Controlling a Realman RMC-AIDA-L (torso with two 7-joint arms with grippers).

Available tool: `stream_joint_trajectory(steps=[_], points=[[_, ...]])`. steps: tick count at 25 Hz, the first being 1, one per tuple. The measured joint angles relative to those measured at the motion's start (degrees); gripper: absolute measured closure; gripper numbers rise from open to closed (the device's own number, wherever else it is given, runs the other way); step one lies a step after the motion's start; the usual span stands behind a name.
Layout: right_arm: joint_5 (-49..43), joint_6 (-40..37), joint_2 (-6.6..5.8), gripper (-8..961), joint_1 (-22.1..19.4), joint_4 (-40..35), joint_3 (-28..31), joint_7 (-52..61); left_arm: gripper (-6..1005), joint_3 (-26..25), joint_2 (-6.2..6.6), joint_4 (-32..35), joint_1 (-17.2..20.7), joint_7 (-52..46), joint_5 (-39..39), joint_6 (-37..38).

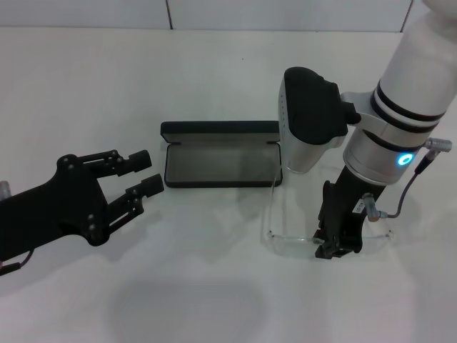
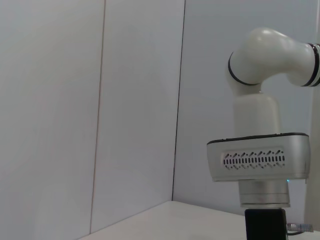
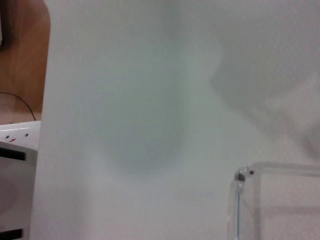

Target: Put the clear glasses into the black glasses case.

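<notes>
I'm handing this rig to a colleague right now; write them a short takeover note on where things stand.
Right gripper: down at the front frame of the clear glasses, at the middle of the lenses; whether it has closed on them cannot be told.
Left gripper: open, holding nothing, just left of the black glasses case.
Case: open on the white table, lid raised at the back, grey lining bare. Glasses: on the table in front of the case's right end, one arm reaching toward it.
Done: case opened, right arm at the glasses.
Left: grasp, lift, place glasses in the case.
</notes>
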Motion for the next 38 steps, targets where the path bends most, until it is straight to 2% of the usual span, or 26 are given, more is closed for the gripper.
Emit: stream_joint_trajectory(steps=[8, 17, 25, 28, 31, 35, 38], points=[[-0.1, -2.1, -0.02, 804, -0.95, -0.94, 1.39, 0.1, 650, 0.0, -0.02, 0.01, 0.0, 0.0, -0.19, 0.15], [-3.88, -9.02, -0.4, 832, -8.1, -11.49, 11.21, 1.72, 650, 0.0, -0.02, 0.01, 0.09, 0.0, -0.54, 0.33], [-4.5, -11.46, -0.35, 836, -13.01, -19.59, 12.64, 2.36, 650, 0.0, -0.02, 0.5, -0.45, -0.38, -1.13, 0.7], [-0.47, -10.83, -0.35, 838, -18.16, -26.33, 15.98, 0.95, 651, 0.0, -0.07, 0.59, -1.46, -0.46, -2.81, 2.3], [5.64, -9.88, -0.41, 839, -22.32, -28.04, 20.51, -3.98, 651, 0.01, -0.05, 0.61, -2.44, -0.75, -4.69, 3.75], [17.94, -9.7, -0.52, 840, -27.86, -24.09, 27.13, -16.05, 651, 0.13, -0.09, 2.33, -6.19, -3.9, -7.61, 4.9], [26.9, -10.57, -0.67, 840, -29.87, -16.32, 30.59, -26.2, 676, 0.41, -0.17, 2.72, -8.32, -5.37, -9.76, 4.87]])
